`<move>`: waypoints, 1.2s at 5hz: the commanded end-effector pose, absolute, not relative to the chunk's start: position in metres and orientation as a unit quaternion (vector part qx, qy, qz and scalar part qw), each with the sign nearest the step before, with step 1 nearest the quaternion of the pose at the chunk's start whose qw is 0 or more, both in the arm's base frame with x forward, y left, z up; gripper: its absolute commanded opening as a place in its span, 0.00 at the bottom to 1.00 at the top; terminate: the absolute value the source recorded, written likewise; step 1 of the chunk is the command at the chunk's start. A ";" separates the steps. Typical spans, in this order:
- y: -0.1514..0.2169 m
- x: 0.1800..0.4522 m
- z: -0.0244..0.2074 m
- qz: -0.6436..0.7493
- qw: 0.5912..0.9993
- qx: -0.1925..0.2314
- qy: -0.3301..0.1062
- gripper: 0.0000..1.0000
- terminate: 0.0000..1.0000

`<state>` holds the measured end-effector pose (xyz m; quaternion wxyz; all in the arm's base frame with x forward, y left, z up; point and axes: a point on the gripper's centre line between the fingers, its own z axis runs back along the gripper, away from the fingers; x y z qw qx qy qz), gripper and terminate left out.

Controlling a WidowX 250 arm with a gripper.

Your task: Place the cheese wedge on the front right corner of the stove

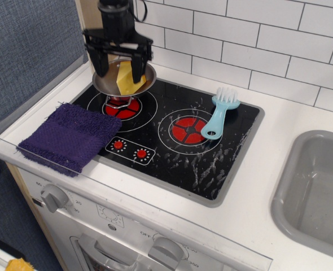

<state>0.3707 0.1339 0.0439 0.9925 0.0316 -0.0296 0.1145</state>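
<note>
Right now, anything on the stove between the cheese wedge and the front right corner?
Mostly bare black glass. In the one camera view, the line from the cheese wedge across the stove crosses only the right burner; the blue brush lies just behind it.

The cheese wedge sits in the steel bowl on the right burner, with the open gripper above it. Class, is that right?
Not quite. The observation.image view shows the cheese wedge in the steel bowl on the left burner, not the right. The open gripper is above it.

Landmark: grey sink set in the white worktop, far right. Purple towel far left of it, near the worktop's front edge. Light-blue brush left of sink, bristles toward the tiled wall. Steel bowl far left, by wall.
</note>
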 end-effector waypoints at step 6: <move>0.001 0.308 0.116 0.005 0.995 -0.002 -0.099 0.00 0.00</move>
